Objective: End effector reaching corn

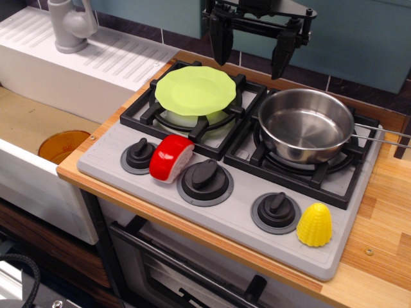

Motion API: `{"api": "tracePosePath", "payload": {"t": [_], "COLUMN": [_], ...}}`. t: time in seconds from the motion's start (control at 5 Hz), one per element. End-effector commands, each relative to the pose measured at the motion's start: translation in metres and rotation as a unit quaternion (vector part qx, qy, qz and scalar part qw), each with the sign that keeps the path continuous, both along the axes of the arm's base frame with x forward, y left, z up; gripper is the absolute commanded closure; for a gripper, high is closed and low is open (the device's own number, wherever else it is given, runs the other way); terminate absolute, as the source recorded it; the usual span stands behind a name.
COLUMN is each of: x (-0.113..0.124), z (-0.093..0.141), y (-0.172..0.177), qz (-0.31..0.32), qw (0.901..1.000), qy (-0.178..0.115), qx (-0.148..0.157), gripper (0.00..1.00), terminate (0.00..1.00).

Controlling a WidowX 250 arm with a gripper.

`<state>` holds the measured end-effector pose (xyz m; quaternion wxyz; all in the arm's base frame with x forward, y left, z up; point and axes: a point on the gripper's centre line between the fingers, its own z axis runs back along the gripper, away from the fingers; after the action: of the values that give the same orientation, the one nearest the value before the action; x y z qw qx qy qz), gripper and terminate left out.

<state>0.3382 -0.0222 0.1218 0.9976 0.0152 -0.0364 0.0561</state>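
Note:
The corn [314,224] is a small bright yellow ribbed dome standing upright at the front right corner of the grey toy stove [225,212], just right of the rightmost black knob [276,210]. My black gripper [252,50] hangs at the top of the view, above the back edge of the stove between the two burners. Its two fingers [221,42] point down, spread apart with nothing between them. It is far behind and to the left of the corn.
A lime green plate [196,90] lies on the left burner. A steel pan [308,125] sits on the right burner, its handle pointing right. A red-and-white rounded toy [171,158] rests between the left two knobs. A sink [38,122] with a grey tap [69,24] is at left.

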Motion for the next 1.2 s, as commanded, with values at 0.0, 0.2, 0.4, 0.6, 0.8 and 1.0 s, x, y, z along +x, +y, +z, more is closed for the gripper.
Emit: {"api": "tracePosePath", "payload": {"t": [0.0, 0.2, 0.4, 0.6, 0.8, 1.0], "x": [0.000, -0.018, -0.037, -0.053, -0.074, -0.088], "z": [0.000, -0.001, -0.001, 0.001, -0.001, -0.014], "y": [0.000, -0.029, -0.054, -0.074, -0.100, -0.123], "qz": [0.000, 0.054, 0.088, 0.106, 0.120, 0.130], "qw": [1.0000, 0.9985, 0.9960, 0.9941, 0.9923, 0.9906], "qy": [0.000, -0.006, -0.007, -0.011, -0.018, -0.035], "qx": [0.000, 0.008, 0.014, 0.019, 0.025, 0.023], "gripper": [0.00, 0.00, 0.00, 0.00, 0.00, 0.00], "terminate": [0.00, 0.00, 0.00, 0.00, 0.00, 0.00]}}
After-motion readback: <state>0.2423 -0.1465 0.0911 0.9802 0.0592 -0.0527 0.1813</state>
